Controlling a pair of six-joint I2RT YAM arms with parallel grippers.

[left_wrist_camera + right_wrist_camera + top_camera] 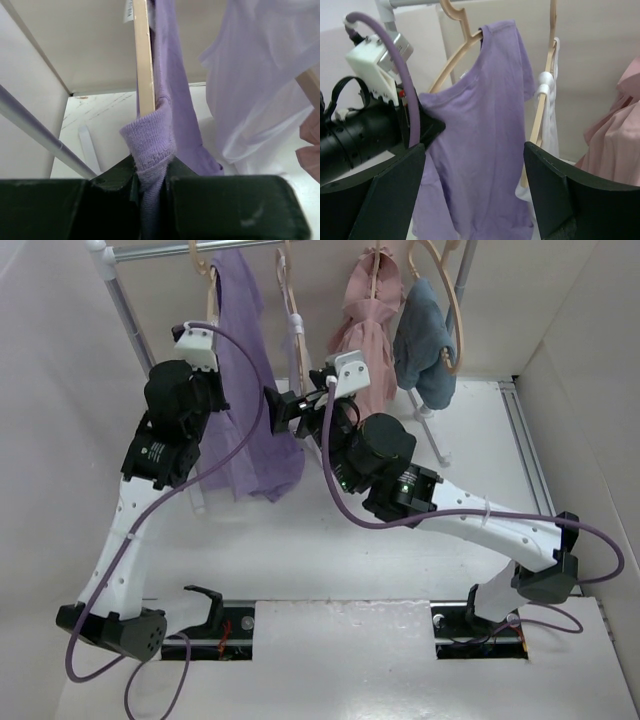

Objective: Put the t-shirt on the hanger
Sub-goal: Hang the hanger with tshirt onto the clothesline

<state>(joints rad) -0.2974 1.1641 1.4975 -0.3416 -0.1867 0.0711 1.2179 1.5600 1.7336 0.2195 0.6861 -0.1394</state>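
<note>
Left gripper clamps t-shirt collar; right gripper open. Excess pull may drag collar off hanger.

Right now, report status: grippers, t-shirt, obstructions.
Left gripper shut on t-shirt fabric beside the hanger. Right gripper open, holding nothing. T-shirt draped on hanger, one hanger arm bare. White garment hangs close alongside.

Far arm of the hanger under the t-shirt, hook top past the upper edge
</note>
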